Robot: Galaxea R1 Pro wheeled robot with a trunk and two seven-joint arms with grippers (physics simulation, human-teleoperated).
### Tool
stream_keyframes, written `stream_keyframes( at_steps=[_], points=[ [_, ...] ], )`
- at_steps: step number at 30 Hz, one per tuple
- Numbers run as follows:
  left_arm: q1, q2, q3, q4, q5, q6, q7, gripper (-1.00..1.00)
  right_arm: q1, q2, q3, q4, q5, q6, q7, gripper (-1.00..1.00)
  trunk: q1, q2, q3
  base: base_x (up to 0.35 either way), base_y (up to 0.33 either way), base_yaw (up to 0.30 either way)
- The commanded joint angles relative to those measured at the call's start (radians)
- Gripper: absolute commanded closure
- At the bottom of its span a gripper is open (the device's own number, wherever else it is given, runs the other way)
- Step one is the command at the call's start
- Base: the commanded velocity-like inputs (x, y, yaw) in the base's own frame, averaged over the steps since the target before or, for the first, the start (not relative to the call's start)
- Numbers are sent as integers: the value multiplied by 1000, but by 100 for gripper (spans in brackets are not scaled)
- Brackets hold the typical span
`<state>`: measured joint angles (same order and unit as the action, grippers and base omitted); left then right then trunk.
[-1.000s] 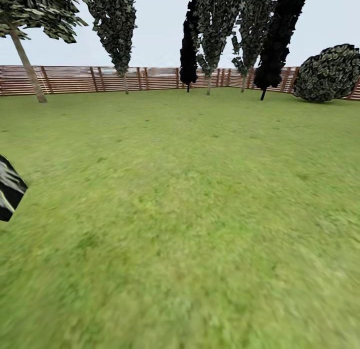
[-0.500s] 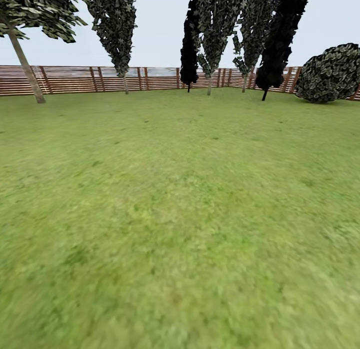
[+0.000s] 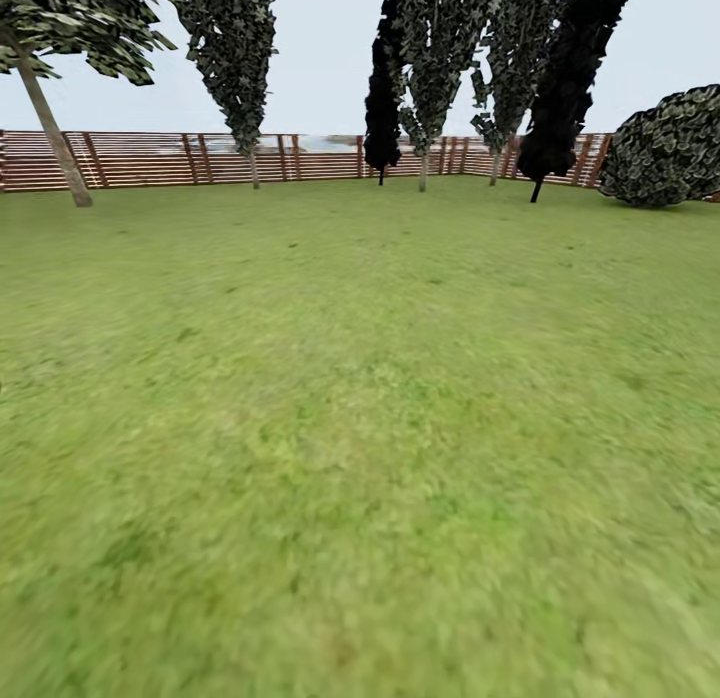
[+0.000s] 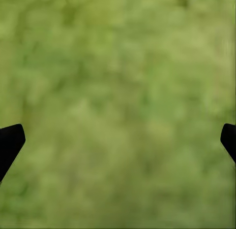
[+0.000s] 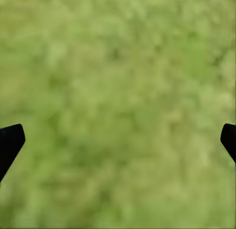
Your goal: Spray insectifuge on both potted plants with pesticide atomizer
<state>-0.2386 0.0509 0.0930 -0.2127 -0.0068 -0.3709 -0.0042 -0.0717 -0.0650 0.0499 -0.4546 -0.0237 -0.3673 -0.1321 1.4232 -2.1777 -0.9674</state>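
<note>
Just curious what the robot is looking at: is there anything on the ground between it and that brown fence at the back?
In the head view, only lawn stretches up to the fence; the trees stand right by the fence.

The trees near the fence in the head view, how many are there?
6. One leaning tree stands far left, one tall tree left of centre, and a cluster of four right of centre. The round shrub at far right is not counted; more may stand outside the frame.
</note>
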Motion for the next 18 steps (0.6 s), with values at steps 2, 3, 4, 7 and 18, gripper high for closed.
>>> stream_keyframes(
  at_steps=[2,3,4,7,18],
  points=[
    [-1,0,4,1,-1,-3,0,-100,0,-1,5,1,-2,-2,-6,-100,0,0,-1,339,-78,155],
    [-1,0,4,1,-1,-3,0,-100,0,-1,5,1,-2,-2,-6,-100,0,0,-1,339,-78,197],
    [-1,0,4,1,-1,-3,0,-100,0,-1,5,1,-2,-2,-6,-100,0,0,-1,339,-78,225],
    [-1,0,4,1,-1,-3,0,-100,0,-1,5,1,-2,-3,-6,-100,0,0,-1,339,-78,254],
    [-1,0,4,1,-1,-4,0,-100,0,-1,5,1,-2,-2,-6,-100,0,0,-1,339,-78,275]
  ],
)
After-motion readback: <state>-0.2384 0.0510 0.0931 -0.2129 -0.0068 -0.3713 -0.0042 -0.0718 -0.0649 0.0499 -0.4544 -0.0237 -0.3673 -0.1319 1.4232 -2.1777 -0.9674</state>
